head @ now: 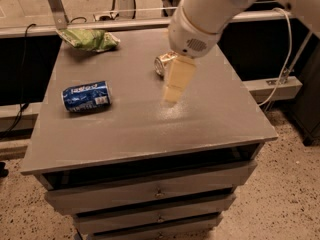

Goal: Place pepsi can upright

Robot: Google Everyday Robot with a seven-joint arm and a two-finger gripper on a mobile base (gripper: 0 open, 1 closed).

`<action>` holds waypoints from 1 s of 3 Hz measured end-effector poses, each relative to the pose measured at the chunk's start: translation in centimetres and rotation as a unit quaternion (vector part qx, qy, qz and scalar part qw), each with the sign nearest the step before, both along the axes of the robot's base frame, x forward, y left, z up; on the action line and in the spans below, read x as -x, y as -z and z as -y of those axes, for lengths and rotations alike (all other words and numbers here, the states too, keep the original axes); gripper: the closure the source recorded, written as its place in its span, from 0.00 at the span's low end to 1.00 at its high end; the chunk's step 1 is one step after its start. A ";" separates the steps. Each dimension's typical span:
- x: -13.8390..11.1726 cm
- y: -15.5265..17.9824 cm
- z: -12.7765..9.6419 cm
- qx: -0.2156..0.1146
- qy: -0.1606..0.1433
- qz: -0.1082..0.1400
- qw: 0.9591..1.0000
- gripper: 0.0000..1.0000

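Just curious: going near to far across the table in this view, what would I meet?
Pepsi can → gold can → green bag. The gripper hangs in front of the gold can, partly hiding it.

The pepsi can [86, 96], near the tabletop's left edge, is glossy printed metal with a bare silver end. The tabletop [125, 134] looks smooth, matt grey and painted, with a dull sheen at its middle. Above that middle hangs the gripper [172, 91], cream, smooth and matt, like plastic, under a white, faintly glossy arm shell [205, 14]. Behind it, a gold-brown can [162, 64] shows shiny, dented metal. At the far left corner lies a crinkled, glossy green bag [90, 39].
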State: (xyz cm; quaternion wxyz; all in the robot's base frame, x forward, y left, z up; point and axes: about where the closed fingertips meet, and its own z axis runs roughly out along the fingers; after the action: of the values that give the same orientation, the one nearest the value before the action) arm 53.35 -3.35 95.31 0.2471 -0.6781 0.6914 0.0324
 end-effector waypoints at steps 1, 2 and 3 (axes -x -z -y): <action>-1.8 2.0 -6.5 -0.021 -0.028 -0.005 0.999 0.00; -2.5 4.0 -12.7 -0.028 -0.049 -0.025 0.998 0.00; -2.4 6.1 -17.4 -0.030 -0.059 -0.051 0.997 0.00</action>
State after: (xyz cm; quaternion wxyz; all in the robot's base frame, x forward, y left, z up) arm 55.70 14.06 89.24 0.2298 -0.7073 0.6606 0.1023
